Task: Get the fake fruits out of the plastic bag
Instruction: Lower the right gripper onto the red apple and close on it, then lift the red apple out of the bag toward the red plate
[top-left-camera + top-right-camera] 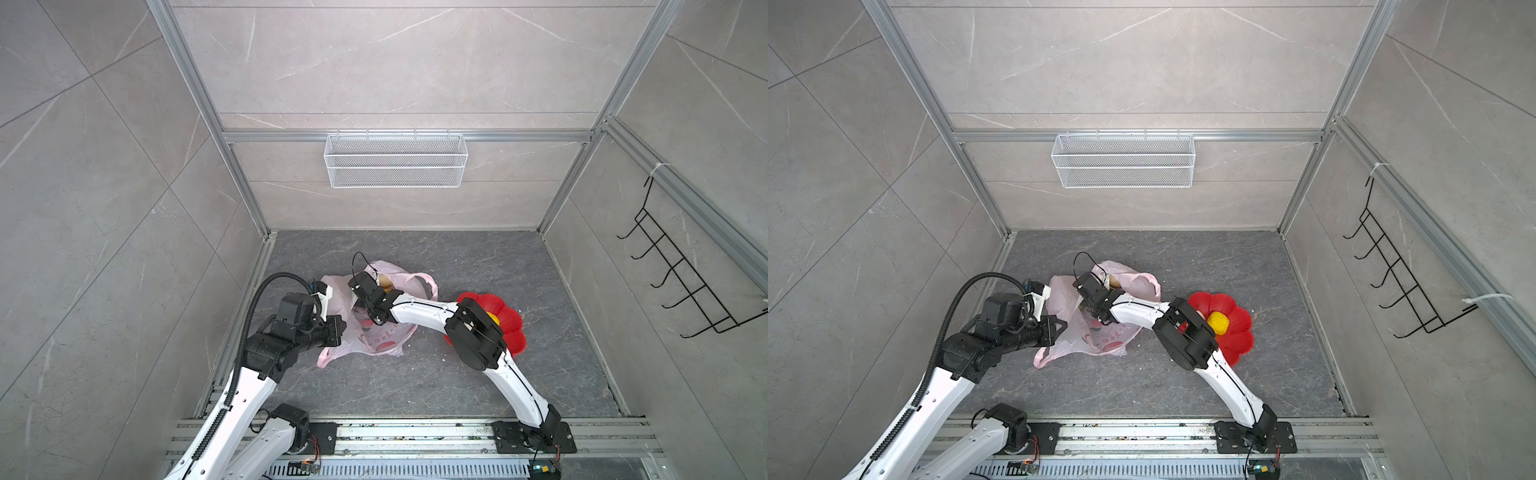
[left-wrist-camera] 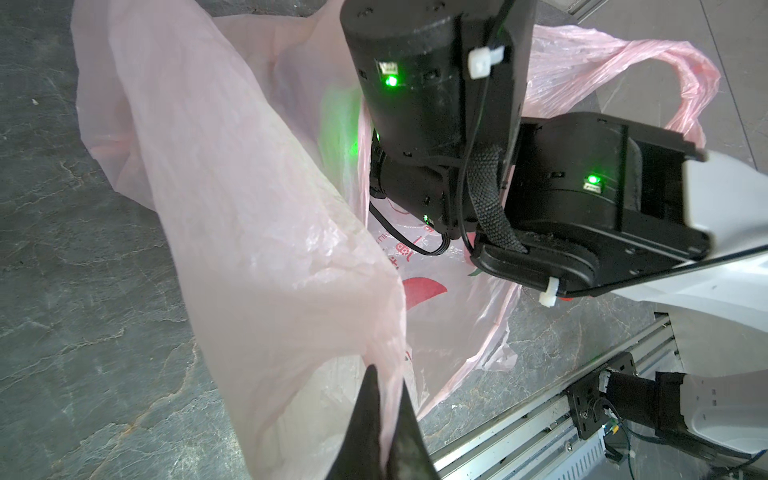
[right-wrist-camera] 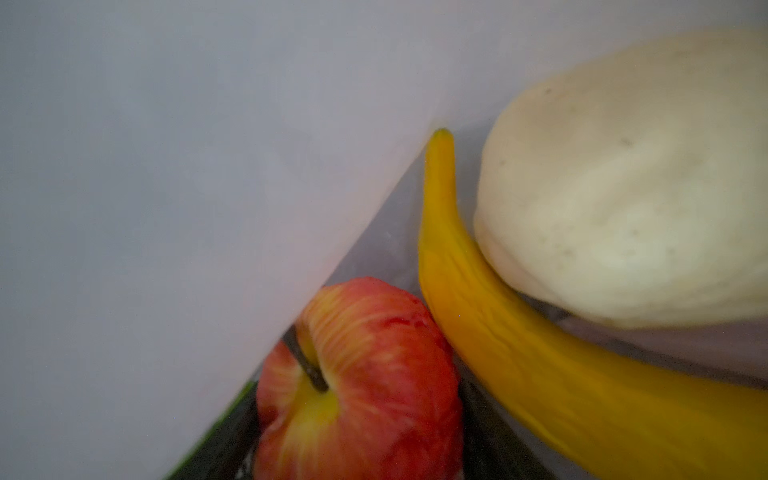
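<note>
The pale-pink plastic bag [image 1: 374,340] [image 1: 1100,343] lies crumpled on the dark floor. My left gripper [image 2: 388,374] [image 1: 343,328] is shut on the bag's rim and holds it up. My right arm's wrist [image 1: 368,291] reaches into the bag's mouth, and its fingers are hidden there in both top views. Inside the bag, my right gripper [image 3: 374,353] has its dark fingers against both sides of a red apple-like fruit [image 3: 365,386]. A yellow banana [image 3: 478,311] and a beige lump [image 3: 623,187] lie beside it. Pale bag film [image 3: 187,187] covers much of the right wrist view.
A red flower-shaped dish [image 1: 1239,336] [image 1: 513,328] sits right of the bag with a yellow round fruit [image 1: 1218,323] in it, partly under my right elbow. A white wire basket [image 1: 395,160] hangs on the back wall, a black hook rack [image 1: 685,282] on the right wall.
</note>
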You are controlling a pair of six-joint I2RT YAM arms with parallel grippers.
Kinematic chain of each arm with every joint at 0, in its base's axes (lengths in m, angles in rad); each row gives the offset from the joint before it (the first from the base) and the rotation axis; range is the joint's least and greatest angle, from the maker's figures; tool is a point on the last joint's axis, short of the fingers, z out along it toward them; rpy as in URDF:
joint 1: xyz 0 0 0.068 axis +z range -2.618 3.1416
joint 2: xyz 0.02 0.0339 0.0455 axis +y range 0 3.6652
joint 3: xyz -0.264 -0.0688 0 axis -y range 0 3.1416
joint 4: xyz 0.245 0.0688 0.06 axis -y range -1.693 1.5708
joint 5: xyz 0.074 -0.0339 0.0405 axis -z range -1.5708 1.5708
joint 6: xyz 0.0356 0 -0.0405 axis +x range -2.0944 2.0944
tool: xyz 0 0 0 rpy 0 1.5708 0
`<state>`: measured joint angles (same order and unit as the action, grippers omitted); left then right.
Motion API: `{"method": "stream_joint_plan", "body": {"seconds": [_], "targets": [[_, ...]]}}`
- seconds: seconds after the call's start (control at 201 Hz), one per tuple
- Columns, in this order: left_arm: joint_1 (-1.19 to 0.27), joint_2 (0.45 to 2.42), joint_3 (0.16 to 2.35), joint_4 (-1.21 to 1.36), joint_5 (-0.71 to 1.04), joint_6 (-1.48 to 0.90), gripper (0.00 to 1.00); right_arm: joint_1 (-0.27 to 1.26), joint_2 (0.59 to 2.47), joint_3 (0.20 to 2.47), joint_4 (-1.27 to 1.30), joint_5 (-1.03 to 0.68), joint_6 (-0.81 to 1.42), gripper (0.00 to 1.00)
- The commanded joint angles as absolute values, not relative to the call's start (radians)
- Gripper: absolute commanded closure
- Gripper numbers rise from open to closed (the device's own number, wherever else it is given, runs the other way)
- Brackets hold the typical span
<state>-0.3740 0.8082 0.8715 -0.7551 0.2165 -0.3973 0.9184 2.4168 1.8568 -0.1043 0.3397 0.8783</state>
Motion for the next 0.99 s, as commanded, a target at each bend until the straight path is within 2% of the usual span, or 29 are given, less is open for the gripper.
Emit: {"method": "stream_joint_plan", "body": {"seconds": [0.0,0.314,0.986], "targets": [[-0.372,0.802,0.862,-0.730,0.179,-0.424,0.99,0.912,2.364,1.806,-0.113,0.325,0.847,0.56],[-0.372,0.814,0.841,-0.700,0.139,-0.464,0.99,0.934,2.239,1.704,-0.126,0.318,0.767,0.62],[-0.371,0.853,0.864,-0.626,0.074,-0.521,0.99,0.999,2.025,1.514,-0.216,0.264,0.661,0.65]]}}
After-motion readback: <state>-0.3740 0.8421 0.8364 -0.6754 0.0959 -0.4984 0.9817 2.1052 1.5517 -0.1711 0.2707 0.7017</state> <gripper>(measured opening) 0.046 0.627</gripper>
